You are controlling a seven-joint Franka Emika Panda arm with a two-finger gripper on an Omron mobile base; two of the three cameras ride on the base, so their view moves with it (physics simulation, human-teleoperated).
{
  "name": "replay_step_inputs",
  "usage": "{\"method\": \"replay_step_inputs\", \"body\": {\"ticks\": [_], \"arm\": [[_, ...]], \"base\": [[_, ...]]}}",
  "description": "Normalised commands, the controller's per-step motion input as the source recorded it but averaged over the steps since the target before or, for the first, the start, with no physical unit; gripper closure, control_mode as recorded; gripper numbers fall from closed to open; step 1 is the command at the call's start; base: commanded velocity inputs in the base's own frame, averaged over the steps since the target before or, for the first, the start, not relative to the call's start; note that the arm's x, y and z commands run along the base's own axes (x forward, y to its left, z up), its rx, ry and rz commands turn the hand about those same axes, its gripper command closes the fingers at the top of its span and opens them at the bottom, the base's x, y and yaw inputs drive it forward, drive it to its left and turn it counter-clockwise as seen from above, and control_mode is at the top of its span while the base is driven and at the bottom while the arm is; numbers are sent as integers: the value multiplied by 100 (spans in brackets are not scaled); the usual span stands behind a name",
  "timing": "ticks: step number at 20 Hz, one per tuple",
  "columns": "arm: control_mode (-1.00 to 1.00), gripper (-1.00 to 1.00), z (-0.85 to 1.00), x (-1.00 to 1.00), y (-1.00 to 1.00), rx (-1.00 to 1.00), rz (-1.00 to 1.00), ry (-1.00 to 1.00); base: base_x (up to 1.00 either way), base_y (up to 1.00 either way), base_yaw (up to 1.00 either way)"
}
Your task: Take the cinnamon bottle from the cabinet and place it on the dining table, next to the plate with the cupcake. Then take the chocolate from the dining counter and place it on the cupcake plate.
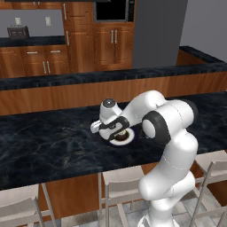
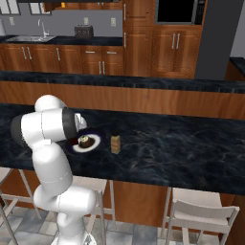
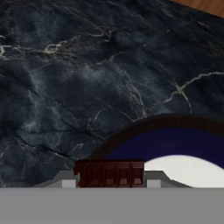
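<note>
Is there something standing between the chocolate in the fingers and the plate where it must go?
Nothing visible does. The gripper is shut on the chocolate just over the near rim of the plate. The cupcake sits on the plate, and the cinnamon bottle stands beside it, off the path.

The white arm rises from its base, bends at the elbow and reaches forward and down, with the wrist turned low. The tool point(image 3: 112, 183) is closed, its two dark fingertips point(image 3: 68, 183) clamped on the ends of a dark bar.
</note>
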Motion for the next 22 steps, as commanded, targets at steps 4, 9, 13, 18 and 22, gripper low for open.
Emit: {"method": "replay_step_inputs", "body": {"ticks": [4,9,13,18,22], "arm": [[-100,100,-6,10,-24,7,0,-5],[-100,100,0,5,-18,10,1,-2],[-100,100,0,0,-21,11,1,-1],[-100,-100,0,-4,-23,10,0,0],[-100,-100,7,-8,-22,7,0,0]], "base": [[0,0,0],[0,0,0],[0,0,0],[0,0,0],[0,0,0]]}}
